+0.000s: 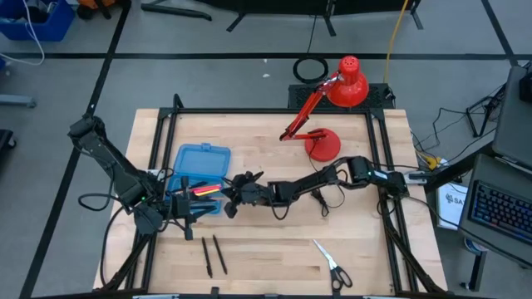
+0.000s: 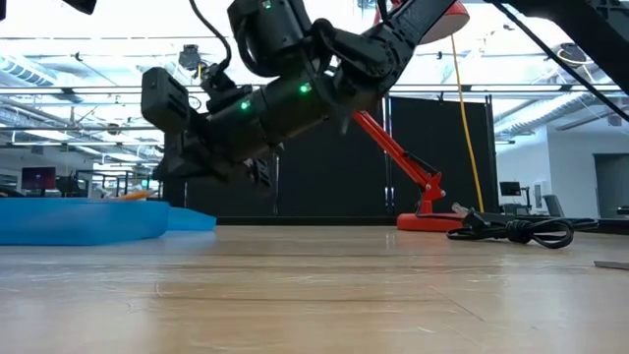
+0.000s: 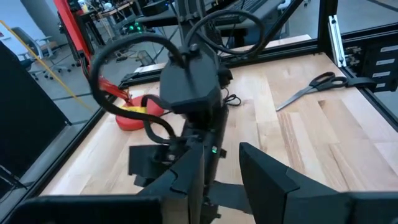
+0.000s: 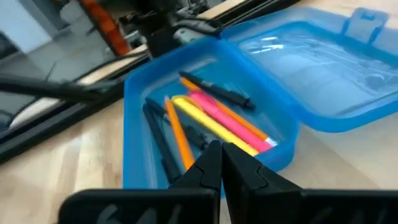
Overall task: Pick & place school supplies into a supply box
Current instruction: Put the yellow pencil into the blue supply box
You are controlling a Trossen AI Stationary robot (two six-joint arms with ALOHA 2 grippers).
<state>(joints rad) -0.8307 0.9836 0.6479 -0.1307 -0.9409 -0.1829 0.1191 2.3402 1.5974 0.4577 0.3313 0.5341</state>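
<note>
The translucent blue plastic supply box [image 1: 202, 162] lies open on the pale wooden table [image 1: 274, 249], its hinged lid [image 4: 323, 68] folded flat beside the tray. Inside the tray lie a pink marker [image 4: 233, 121], a yellow marker [image 4: 211, 124], an orange pencil [image 4: 180, 140] and dark pens [image 4: 217, 90], all lengthwise. The right gripper [image 4: 222, 163] hangs just over the box's near rim, its two dark fingers pressed together with nothing between them. The left gripper [image 3: 221, 180] sits at the box's other side, close to the right one; its fingers stand partly apart, and I cannot tell whether they pinch anything. Two black pens [image 1: 213, 254] lie side by side on the table near the box, toward the table's front edge. Black-handled scissors [image 1: 331, 263] lie well apart from the box, farther along that front edge. A red desk lamp [image 1: 332, 116] stands at the table's far edge, beyond the box.
</note>
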